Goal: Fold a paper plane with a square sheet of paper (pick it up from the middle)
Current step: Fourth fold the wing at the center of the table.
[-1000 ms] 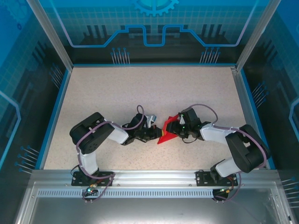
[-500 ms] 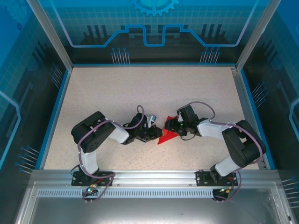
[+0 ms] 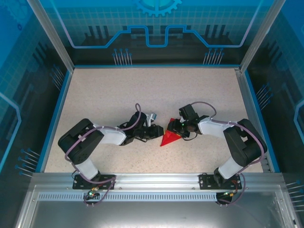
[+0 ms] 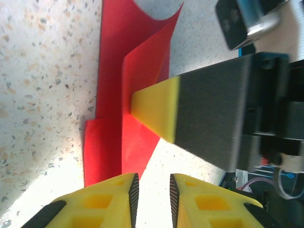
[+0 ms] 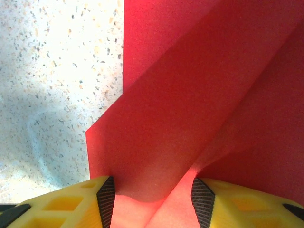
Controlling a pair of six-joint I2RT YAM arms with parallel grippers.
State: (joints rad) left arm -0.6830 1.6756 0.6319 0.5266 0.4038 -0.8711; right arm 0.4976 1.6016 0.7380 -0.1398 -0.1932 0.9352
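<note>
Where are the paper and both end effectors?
paper (image 4: 112, 57), left wrist view, flat left layer.
left end effector (image 4: 153, 184), left wrist view, between fingertips.
right end effector (image 5: 153, 191), right wrist view, between fingertips.

Creased red paper (image 3: 169, 139) on table (image 3: 118, 95), between left hand (image 3: 156, 132) and right hand (image 3: 170, 128).

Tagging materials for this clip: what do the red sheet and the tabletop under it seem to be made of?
The red sheet looks like thin matte paper: it holds sharp creases, one edge curls up, and no gloss shows. The tabletop looks hard and smooth, pale with dark flecks, perhaps stone-effect laminate or composite; the look leaves that open.
</note>
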